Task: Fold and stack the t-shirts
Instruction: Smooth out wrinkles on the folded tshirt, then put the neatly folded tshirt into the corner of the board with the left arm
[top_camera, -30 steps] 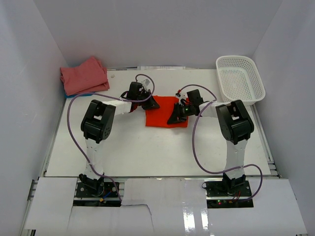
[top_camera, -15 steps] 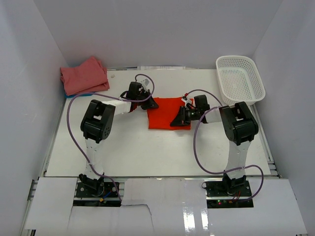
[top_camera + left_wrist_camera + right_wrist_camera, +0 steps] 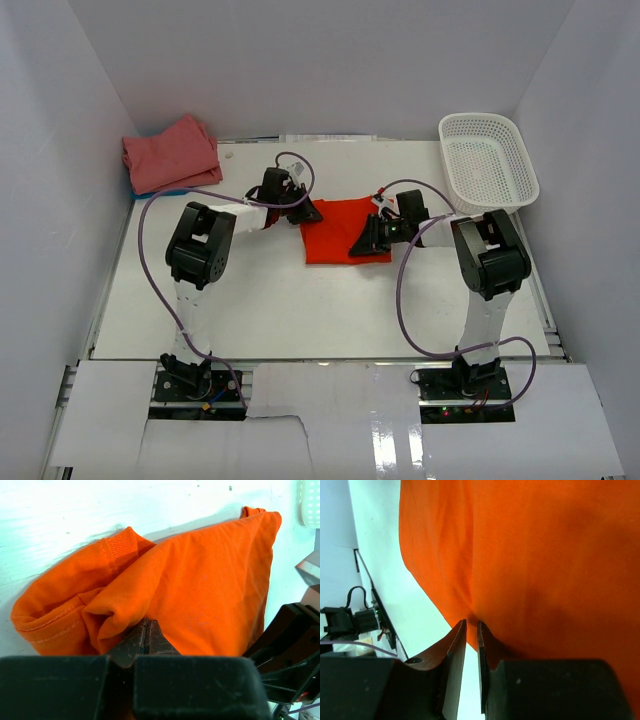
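You have the bright orange-red cloth t-shirt (image 3: 335, 235) lying folded at the middle of the white table (image 3: 250, 300), between both arms; the left gripper (image 3: 305, 212) is pinched together on its far-left corner; the right gripper (image 3: 362, 245) sits at its near edge, fingers only narrowly apart. The folded salmon-pink t-shirt (image 3: 170, 152) lies in the far-left corner; I judge your left arm the nearer one for stacking.

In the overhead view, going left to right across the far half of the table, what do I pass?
Salmon-pink t-shirt → orange-red t-shirt → white mesh basket.
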Motion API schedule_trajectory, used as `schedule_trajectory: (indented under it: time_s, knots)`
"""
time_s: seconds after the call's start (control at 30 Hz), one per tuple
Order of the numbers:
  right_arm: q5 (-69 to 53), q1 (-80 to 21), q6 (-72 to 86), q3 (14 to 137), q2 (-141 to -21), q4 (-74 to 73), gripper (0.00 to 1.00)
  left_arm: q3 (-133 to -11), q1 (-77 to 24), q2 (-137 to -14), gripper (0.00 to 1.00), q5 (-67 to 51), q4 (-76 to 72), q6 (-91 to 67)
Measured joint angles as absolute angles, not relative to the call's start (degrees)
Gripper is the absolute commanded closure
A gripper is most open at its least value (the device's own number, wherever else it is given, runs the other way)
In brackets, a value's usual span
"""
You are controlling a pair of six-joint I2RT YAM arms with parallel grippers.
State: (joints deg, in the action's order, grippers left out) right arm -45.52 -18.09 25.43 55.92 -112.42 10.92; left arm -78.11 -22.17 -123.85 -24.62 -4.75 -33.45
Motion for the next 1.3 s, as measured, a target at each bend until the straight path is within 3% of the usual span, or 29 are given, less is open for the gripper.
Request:
schedule_trajectory:
  time_s: [0.13, 0.3, 0.4, 0.47, 0.5, 0.6, 0.67, 0.73, 1.3]
  knots:
    - [-42.06, -18.02, 23.4, 60.01, -110.32, 2.48, 0.76, -79.11, -22.15, -123.2, 1.0, -23.57, -2.35, -33.39]
    - [-39.86, -18.0, 21.58, 64.84, -104.86, -4.73, 0.61, -81.38, -21.43, -119.44, 0.99, -21.82, 3.62, -33.32]
    - [-38.85, -17.87, 20.53, 66.24, -100.55, -7.33, 0.54, -82.24, -21.06, -114.8, 0.88, -20.56, 6.68, -32.86]
    - [-38.63, -17.67, 19.92, 66.78, -98.52, -8.62, 0.45, -82.24, -20.58, -110.65, 0.68, -19.7, 8.56, -32.42]
    - [-38.46, -17.56, 19.62, 66.94, -97.86, -9.3, 0.4, -82.21, -20.27, -108.68, 0.5, -19.38, 9.15, -32.05]
    - [-38.0, -16.93, 18.85, 66.98, -97.1, -11.2, 0.27, -81.52, -19.31, -103.09, 0.22, -18.06, 10.33, -31.68]
    - [-37.58, -16.49, 18.5, 66.92, -97.1, -12.6, 0.16, -80.01, -18.13, -100.44, 0.2, -17.8, 10.33, -31.59]
    - [-37.08, -16.1, 18.15, 66.65, -96.77, -13.65, 0.12, -78.46, -16.56, -99.53, 0.19, -18.11, 10.41, -31.75]
    - [-34.37, -14.63, 16.05, 66.35, -89.45, -19.25, 0.12, -68.95, -13.74, -105.21, 0.21, -21.47, 9.26, -32.16]
